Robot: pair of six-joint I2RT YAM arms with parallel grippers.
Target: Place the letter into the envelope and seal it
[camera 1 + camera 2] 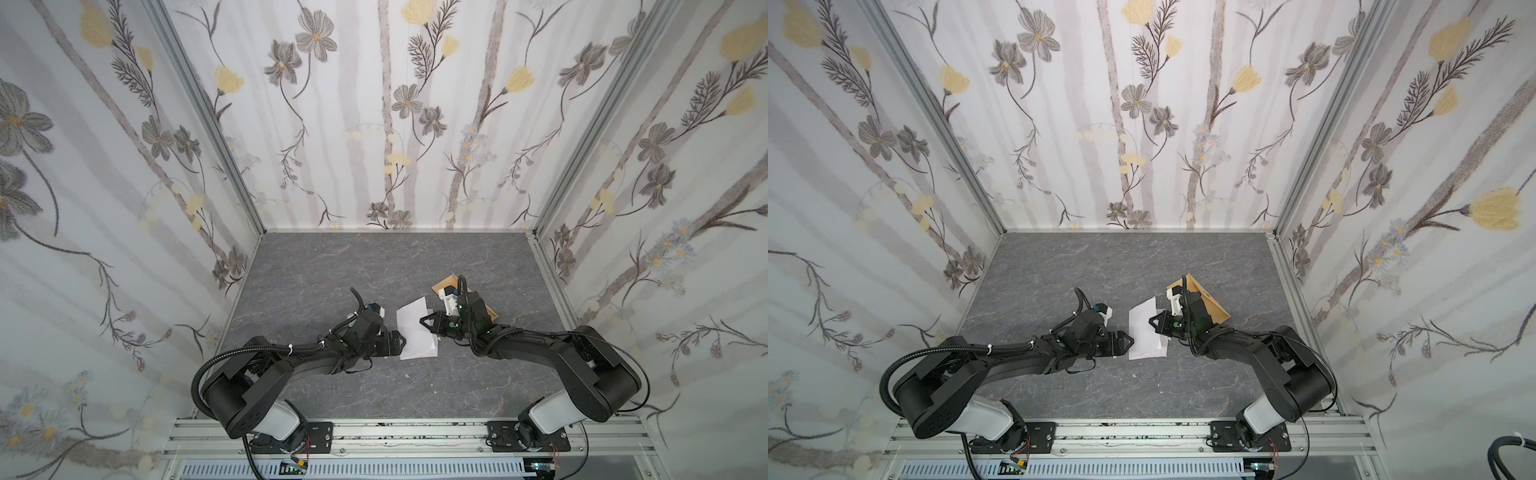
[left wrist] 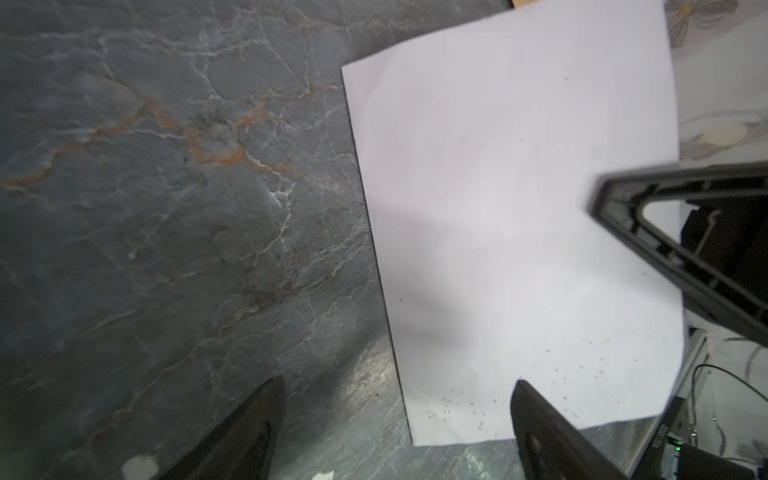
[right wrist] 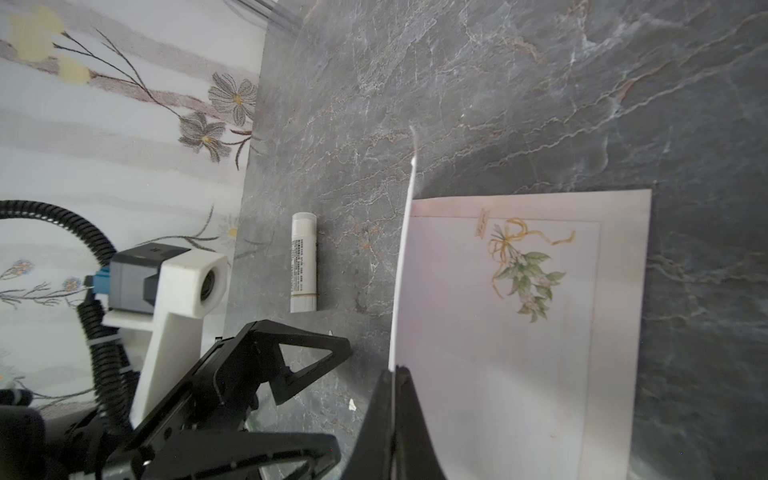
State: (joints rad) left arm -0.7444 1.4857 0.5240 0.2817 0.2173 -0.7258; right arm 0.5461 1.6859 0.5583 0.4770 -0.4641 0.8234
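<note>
The letter lies white side up at mid-table in both top views, its right part raised. Seen from the right wrist, its printed face shows a green-yellow floral sprig, and a lifted fold stands on edge. My right gripper is shut on that raised edge; in a top view it sits at the sheet's right side. My left gripper is open at the sheet's left edge, one finger over the table, one over the paper, holding nothing. The brown envelope lies behind the right wrist, mostly hidden.
A small white cylindrical tube lies on the grey marble table behind the left gripper. A tiny white scrap lies in front of the letter. Floral-papered walls close in three sides.
</note>
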